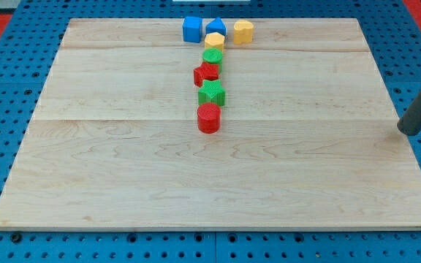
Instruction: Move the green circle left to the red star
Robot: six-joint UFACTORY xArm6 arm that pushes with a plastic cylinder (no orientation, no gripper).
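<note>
The green circle (212,57) lies near the view's top centre in a column of blocks. It touches the red star (206,73), which sits just below it and slightly to the left. My tip (403,131) is the lower end of a dark rod coming in from the view's right edge. It rests near the board's right edge, far to the right of and lower than both blocks, touching no block.
A green star (212,93) and a red cylinder (208,117) continue the column below the red star. A yellow block (214,42) sits just above the green circle. Two blue blocks (191,29) (215,27) and another yellow block (243,31) line the board's top edge.
</note>
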